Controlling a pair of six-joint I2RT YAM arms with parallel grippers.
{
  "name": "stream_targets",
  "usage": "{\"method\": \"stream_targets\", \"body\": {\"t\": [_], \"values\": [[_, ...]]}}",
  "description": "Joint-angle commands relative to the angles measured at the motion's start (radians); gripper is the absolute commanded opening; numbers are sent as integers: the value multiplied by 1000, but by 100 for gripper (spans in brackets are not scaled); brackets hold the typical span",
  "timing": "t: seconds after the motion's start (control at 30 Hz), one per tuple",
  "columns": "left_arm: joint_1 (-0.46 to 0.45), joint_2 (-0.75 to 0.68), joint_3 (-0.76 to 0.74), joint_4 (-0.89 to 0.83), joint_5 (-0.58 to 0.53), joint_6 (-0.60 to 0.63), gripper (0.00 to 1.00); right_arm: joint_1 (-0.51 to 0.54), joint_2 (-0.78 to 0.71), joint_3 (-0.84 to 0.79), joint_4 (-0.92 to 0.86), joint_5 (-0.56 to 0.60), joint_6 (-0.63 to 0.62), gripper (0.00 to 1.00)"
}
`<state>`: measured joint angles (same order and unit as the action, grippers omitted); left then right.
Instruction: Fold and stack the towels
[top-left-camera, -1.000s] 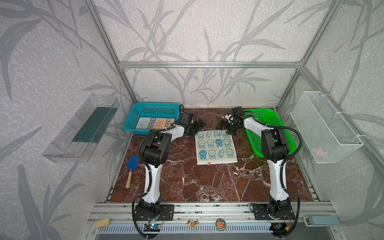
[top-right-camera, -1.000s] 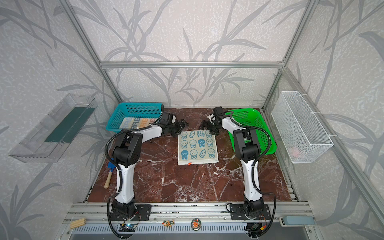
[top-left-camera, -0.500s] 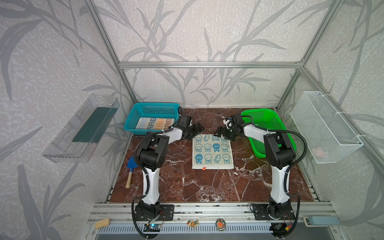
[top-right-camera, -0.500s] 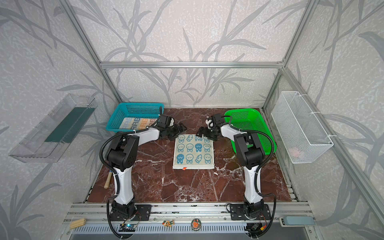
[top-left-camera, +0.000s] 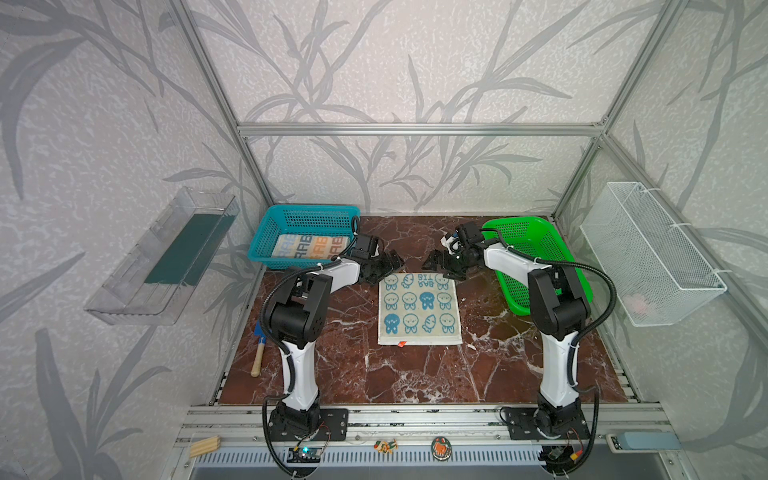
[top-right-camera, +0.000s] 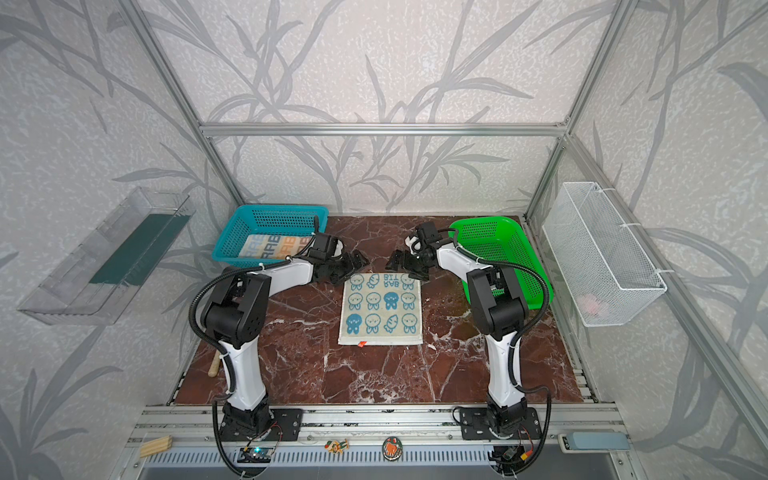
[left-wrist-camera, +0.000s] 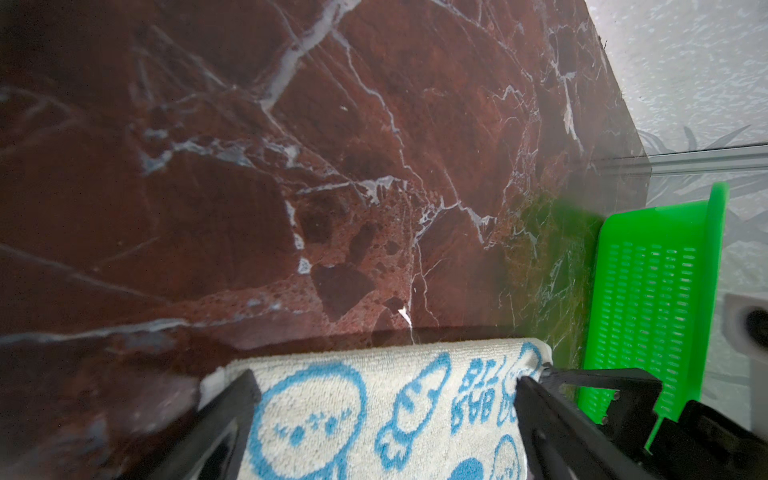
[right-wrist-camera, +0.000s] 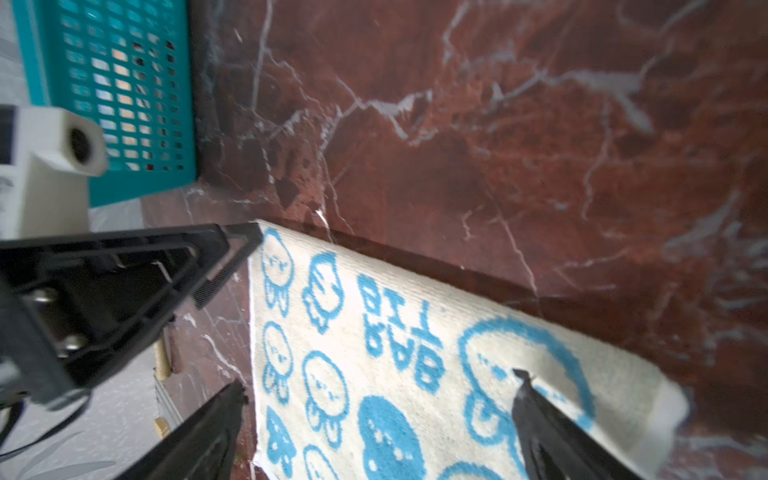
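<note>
Both arms are reaching low toward the far edge of the blue-bunny towel (top-left-camera: 419, 309), jaws spread wide and holding nothing.

At far left the striped towel (top-left-camera: 309, 245) is lying in the teal basket (top-left-camera: 266, 232). The left gripper (top-left-camera: 388, 264) is stretching forward to the blue-bunny towel's far-left corner. That towel is lying flat mid-table, and the right gripper (top-left-camera: 436, 262) is facing the left one at the far-right corner, beside the green basket (top-left-camera: 552, 253). The left wrist view is framing the towel's far edge between its fingers (left-wrist-camera: 232, 411). Each wrist view is showing the opposite fingertip (right-wrist-camera: 232, 249) at the corner; whether it is touching, I cannot tell.
</note>
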<state>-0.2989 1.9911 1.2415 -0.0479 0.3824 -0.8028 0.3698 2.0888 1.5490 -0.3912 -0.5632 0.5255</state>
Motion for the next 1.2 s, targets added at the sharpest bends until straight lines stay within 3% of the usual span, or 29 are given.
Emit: {"method": "stream_targets", "body": {"t": [0.0,0.3,0.57,0.93,1.17], "values": [[7,8,-31,-94,-42,2,99,17,30,61,13,-56,62,99],[8,3,-52,-78,-39,-9,99,52,139,62,254,-156,297,99],[8,-3,-70,-61,-35,-16,99,63,186,65,347,-181,383,99],[10,-2,-76,-65,-37,-12,99,19,189,-5,313,-159,337,99],[10,9,-76,-64,-39,-7,99,-39,150,-24,189,-155,200,99]]}}
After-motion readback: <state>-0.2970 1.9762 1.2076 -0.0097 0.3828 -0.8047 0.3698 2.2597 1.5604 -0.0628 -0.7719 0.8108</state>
